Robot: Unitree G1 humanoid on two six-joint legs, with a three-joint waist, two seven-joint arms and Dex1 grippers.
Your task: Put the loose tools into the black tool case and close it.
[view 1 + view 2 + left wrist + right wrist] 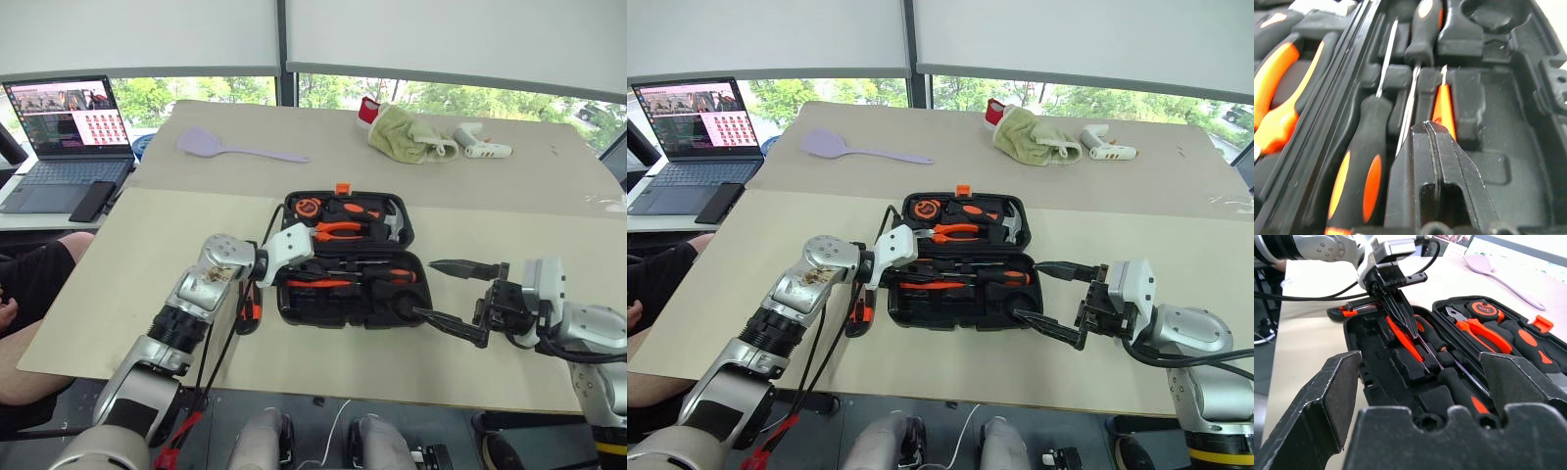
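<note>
Black tool case (348, 299) lying open at centre frame, with 2 screwdrivers (1359, 171) and tester pen (1443, 105) in its recesses. Left gripper (1400, 313) closed over tester pen, right gripper (460, 299) spread wide beside case. No readable writing on tools.

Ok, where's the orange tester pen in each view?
Left eye: tester pen in the tool case's near half, left part.
Right eye: same spot.
Left wrist: just beyond the shut jaws.
Right wrist: beneath the left gripper.
Shared landmark: orange pliers in the lid.
</note>
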